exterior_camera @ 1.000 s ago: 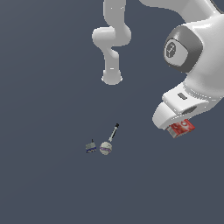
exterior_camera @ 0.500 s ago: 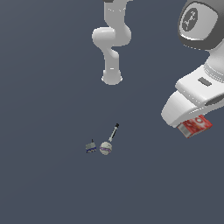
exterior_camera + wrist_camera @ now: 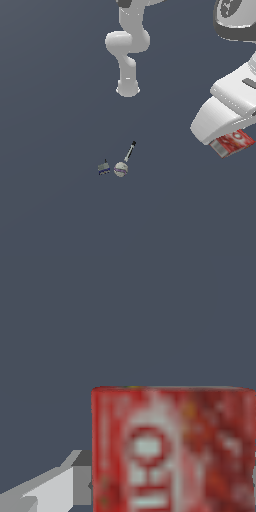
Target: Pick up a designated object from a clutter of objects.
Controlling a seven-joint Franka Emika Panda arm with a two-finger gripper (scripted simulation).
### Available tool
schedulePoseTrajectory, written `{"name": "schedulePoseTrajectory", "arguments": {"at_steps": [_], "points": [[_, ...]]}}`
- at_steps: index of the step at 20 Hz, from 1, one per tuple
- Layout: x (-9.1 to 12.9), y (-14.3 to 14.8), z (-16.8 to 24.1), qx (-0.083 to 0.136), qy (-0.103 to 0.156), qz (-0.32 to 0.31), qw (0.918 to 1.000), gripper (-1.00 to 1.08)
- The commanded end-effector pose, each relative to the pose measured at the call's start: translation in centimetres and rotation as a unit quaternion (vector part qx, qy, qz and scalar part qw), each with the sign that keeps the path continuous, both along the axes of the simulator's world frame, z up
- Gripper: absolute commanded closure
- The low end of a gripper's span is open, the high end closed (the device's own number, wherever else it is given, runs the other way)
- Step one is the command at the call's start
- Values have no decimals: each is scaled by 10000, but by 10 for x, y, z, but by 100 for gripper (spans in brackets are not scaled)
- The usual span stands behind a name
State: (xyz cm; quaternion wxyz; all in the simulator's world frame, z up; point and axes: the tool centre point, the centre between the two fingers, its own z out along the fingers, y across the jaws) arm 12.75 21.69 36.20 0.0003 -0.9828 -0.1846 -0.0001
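The designated object, a flat red box with white lettering [image 3: 234, 142], hangs in the air at the exterior view's right, far from the floor. My gripper [image 3: 226, 138] is shut on it; the white hand covers the fingers from above. In the wrist view the red box [image 3: 175, 451] fills much of the picture, with one grey finger [image 3: 75, 478] beside it. The rest of the clutter of objects lies on the floor well to the exterior view's left of the box.
On the dark floor lie a whitish ball with a purple band [image 3: 120, 169], a thin dark marker [image 3: 130, 150] touching it, and a small grey-blue piece [image 3: 104, 168]. The arm's white base [image 3: 128, 90] stands behind them.
The hand has moved up and toward the exterior view's right, carrying the red box with it. The ball, marker and grey-blue piece have stayed put.
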Motion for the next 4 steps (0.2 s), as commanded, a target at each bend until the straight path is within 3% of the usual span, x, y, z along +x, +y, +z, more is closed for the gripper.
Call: {"name": "schedulePoseTrajectory", "arguments": {"at_steps": [1, 4], "points": [[1, 0, 3, 0, 2, 0, 10000, 108], [2, 0, 4, 0, 2, 0, 10000, 108]]}}
